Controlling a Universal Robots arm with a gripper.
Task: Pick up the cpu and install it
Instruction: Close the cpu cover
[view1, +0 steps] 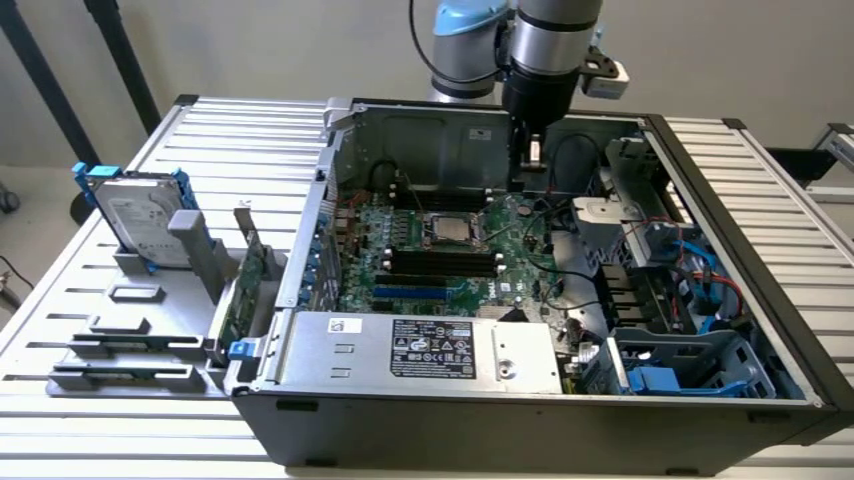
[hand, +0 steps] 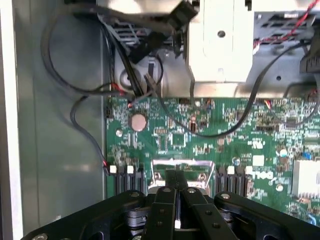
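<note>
Left edge of the worktop (view1: 120, 440): hard drive (view1: 134, 212) upright in its stand, label print too small to read. Inside the case (view1: 534, 425), along its front wall, the power supply (view1: 427, 350) carries a black label, also unreadable. The cpu (view1: 451, 228) lies flat in the socket at the middle of the motherboard (view1: 467, 285); I judge the install step done or nearly so. My gripper (view1: 529, 178) hangs above the board's far edge, toward the exterior view's right of the socket, fingers pressed together on nothing I can see. Any further contact calls for a level descent clear of the cables (hand: 220, 131). The board marking (hand: 258, 175) appears to read "DELL".
</note>
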